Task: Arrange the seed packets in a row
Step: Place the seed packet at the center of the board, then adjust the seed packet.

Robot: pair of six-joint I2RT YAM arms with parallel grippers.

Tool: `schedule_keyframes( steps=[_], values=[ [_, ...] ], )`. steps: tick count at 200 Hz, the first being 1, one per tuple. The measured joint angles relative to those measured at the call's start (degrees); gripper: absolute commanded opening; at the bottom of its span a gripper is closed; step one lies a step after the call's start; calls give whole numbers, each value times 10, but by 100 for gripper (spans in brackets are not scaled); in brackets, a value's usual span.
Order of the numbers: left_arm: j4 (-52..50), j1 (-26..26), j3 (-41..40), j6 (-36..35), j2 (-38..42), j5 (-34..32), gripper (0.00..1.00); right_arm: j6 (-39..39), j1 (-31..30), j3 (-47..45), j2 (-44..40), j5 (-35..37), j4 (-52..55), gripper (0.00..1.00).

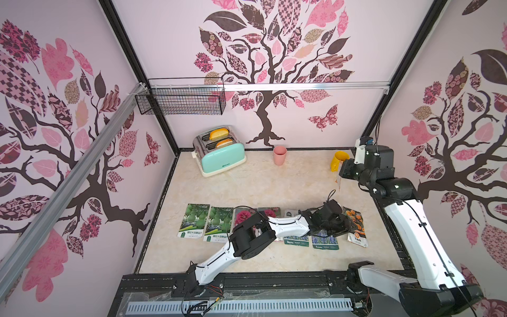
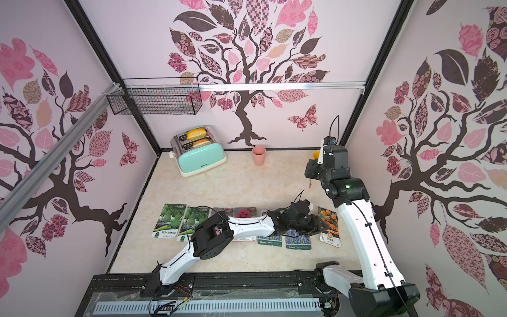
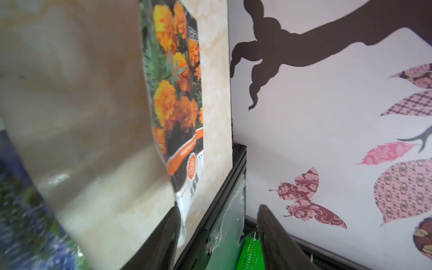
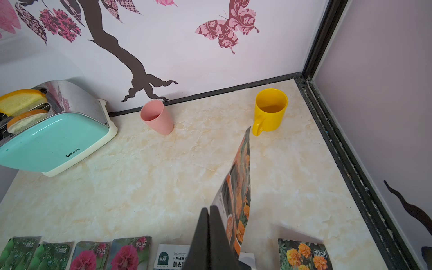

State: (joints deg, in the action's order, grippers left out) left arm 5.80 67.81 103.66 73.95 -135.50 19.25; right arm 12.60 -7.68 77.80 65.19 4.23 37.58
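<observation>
Near half of the table (image 1: 247, 186): seed packets (image 1: 218, 223) in one line. From left to right, two gourd packets (image 1: 193, 221), two pink-flower packets (image 1: 242, 216), two lavender packets (image 1: 325, 243) and one marigold packet (image 1: 356, 225), the last slightly askew.

Low over the lavender pair, the left gripper (image 3: 217, 208), jaws parted and clamping nothing, one finger (image 3: 170, 233) just beside the marigold packet's white corner.

Farther back on the right, high above the table, the right gripper (image 4: 209, 208), jaws pinched tight on a second marigold packet (image 4: 238, 187).

Judged nearly finished: seven down, one to lay at the right end, perhaps some straightening.

Pale marbled top, smooth. Along the far edge, mint toaster (image 1: 222, 159) with bread, pink cup (image 1: 279, 155), yellow mug (image 4: 271, 109). Beyond, pink walls with tree decals and a wire basket (image 1: 181, 100) on a rail.
</observation>
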Motion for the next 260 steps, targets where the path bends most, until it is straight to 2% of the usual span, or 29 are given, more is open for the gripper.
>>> schedule_keyframes(
  steps=[23, 48, 61, 90, 154, 196, 223, 260],
  values=[
    [-16, 0, -30, -31, 50, -12, 60, 0, 0, 0, 0, -2, 0, 0],
    [-34, 0, -77, -72, 107, -34, 75, 0, 0, 0, 0, -9, 0, 0],
    [-42, -1, -111, -94, 140, -47, 87, 1, 0, 0, 0, -12, 0, 0],
    [-56, -5, -175, -147, 201, -86, 95, 2, 0, 0, 0, -16, 0, 0],
    [-73, -8, -229, -304, 282, -226, 96, 7, 0, -4, -1, -33, -5, 0],
    [9, -8, -252, -438, 301, -323, 96, 13, 0, -30, -9, -53, -5, 0],
    [65, -11, -253, -501, 297, -352, 94, 16, 0, -34, -10, -64, -6, 0],
    [143, -21, -253, -540, 277, -363, 87, 21, 0, -34, -13, -78, -6, 0]
  ],
)
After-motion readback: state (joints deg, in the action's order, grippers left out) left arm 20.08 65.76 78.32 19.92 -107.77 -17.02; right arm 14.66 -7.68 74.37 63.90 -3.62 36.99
